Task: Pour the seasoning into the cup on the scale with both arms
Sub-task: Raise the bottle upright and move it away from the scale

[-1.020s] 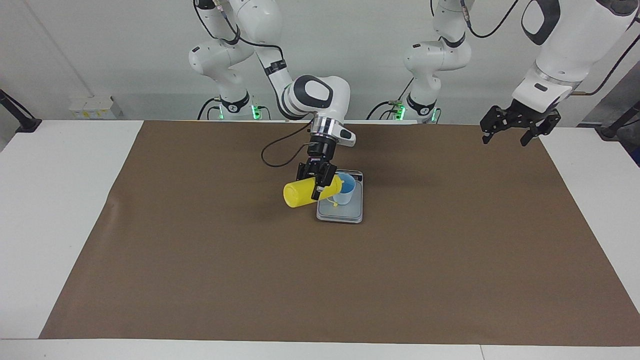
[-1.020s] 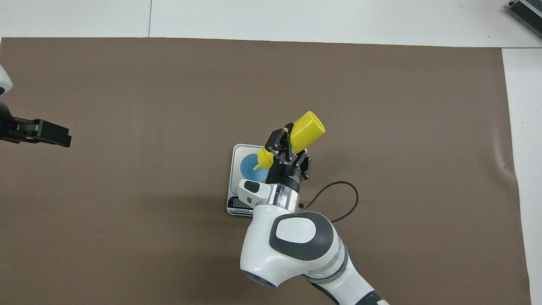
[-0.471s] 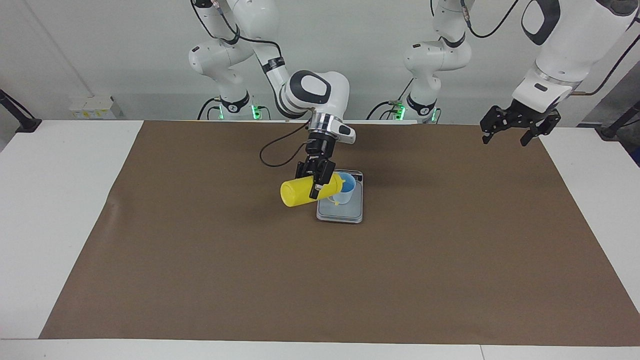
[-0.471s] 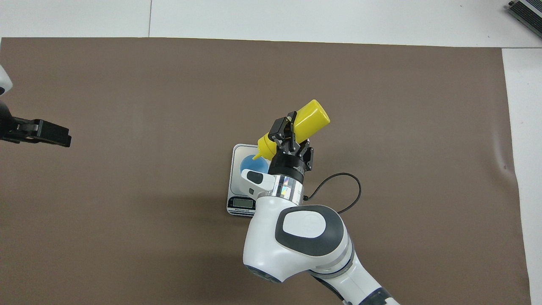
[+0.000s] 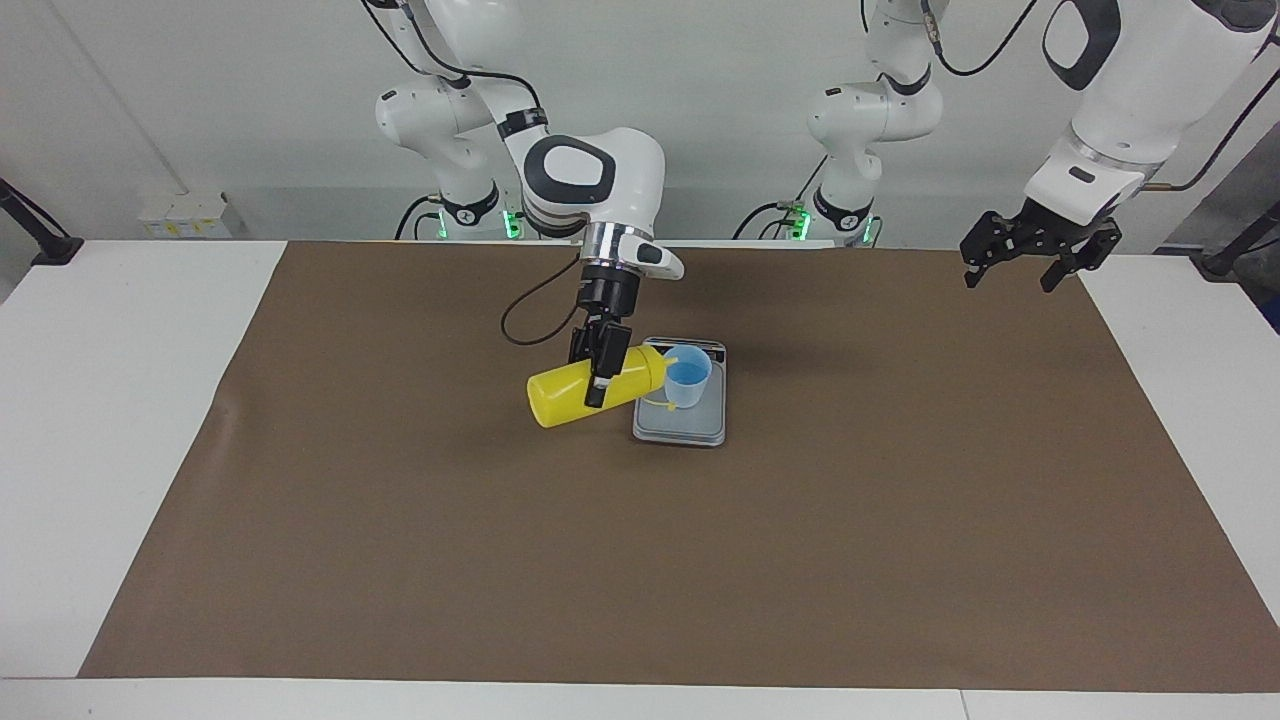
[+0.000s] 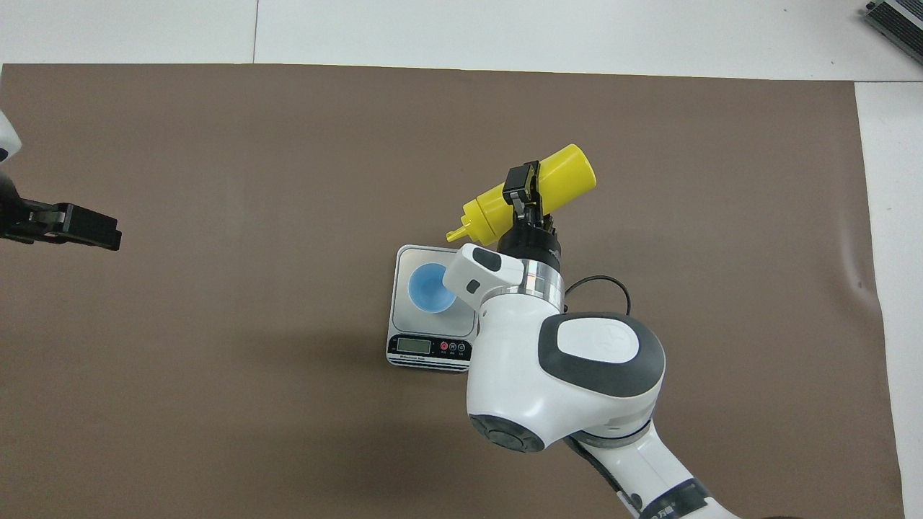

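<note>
The seasoning, a yellow squeeze bottle (image 5: 560, 396) (image 6: 567, 173), hangs almost level in the air with my right gripper (image 5: 598, 375) (image 6: 523, 196) shut around its middle. Its nozzle points at the rim of the light-blue cup (image 5: 690, 380) (image 6: 425, 287). The cup stands upright on the grey scale (image 5: 690, 428) (image 6: 425, 347). The bottle's body is over the mat beside the scale, toward the right arm's end. My left gripper (image 5: 1035, 255) (image 6: 72, 227) waits open, raised over the mat's edge at the left arm's end.
A brown mat (image 5: 400, 550) covers most of the white table. A black cable (image 5: 520, 325) loops from the right wrist above the mat. The scale's display strip faces the robots.
My right gripper has carried the bottle away from the cup toward the right arm's end, and the nozzle has come out from over the cup. The left arm has not moved.
</note>
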Controlling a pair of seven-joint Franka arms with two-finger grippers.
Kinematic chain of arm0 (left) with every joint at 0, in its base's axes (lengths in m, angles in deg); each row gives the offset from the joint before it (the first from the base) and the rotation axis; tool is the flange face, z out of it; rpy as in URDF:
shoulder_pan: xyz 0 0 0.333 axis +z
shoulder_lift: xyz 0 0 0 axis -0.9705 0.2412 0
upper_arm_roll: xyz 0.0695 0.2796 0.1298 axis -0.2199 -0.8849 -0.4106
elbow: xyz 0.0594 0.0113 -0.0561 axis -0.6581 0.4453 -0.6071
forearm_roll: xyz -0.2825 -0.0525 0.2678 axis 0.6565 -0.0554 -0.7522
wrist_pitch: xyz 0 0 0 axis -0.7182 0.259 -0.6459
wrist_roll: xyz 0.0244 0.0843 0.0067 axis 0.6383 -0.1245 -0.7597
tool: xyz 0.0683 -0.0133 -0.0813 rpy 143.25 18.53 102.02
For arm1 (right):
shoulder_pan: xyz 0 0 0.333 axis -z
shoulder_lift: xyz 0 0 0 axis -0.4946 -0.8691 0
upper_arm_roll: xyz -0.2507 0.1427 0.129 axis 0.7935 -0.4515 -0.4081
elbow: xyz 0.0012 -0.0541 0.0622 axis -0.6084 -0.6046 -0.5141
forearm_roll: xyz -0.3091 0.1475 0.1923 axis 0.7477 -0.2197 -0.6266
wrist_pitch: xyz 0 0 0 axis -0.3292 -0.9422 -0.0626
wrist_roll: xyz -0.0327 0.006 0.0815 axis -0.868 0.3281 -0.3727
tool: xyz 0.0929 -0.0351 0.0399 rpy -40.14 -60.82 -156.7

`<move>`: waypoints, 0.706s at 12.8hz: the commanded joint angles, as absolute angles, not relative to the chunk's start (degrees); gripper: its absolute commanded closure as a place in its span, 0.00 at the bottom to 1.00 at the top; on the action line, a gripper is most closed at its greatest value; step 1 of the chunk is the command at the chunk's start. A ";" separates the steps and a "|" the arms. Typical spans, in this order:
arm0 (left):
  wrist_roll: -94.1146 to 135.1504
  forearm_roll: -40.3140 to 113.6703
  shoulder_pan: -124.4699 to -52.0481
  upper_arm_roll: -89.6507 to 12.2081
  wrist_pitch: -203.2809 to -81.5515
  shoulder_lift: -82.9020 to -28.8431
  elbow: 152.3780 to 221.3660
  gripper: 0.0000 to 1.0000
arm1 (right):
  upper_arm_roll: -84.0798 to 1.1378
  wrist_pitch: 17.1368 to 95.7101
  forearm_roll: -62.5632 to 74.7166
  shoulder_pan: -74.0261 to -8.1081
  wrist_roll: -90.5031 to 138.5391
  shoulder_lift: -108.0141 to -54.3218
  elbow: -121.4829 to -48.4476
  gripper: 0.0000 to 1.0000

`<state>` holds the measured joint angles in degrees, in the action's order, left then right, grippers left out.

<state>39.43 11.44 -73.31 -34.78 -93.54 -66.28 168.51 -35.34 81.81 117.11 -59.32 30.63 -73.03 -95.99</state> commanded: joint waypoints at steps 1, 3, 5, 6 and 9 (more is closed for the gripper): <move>39.39 11.01 -72.70 -34.45 -94.21 -67.43 169.96 0.00 | -35.68 82.26 111.40 -58.56 30.43 -70.49 -96.09 1.00; 39.39 11.01 -72.70 -34.45 -94.21 -67.43 169.96 0.00 | -35.76 82.26 107.52 -56.37 31.66 -69.26 -96.17 1.00; 39.21 11.01 -72.88 -34.45 -94.12 -67.43 169.96 0.00 | -35.68 82.18 100.78 -55.23 33.50 -68.03 -96.44 1.00; 39.13 11.01 -72.88 -34.45 -94.21 -67.43 169.96 0.00 | -35.68 82.00 97.08 -54.61 34.81 -67.59 -96.35 1.00; 39.04 11.01 -72.62 -34.54 -93.86 -67.51 169.96 0.00 | -35.68 81.47 83.83 -51.27 40.25 -65.83 -96.96 1.00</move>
<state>39.43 11.44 -73.31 -34.80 -93.52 -66.28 168.51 -35.21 81.67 90.42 -53.57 36.11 -68.19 -95.84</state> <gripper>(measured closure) 0.000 0.436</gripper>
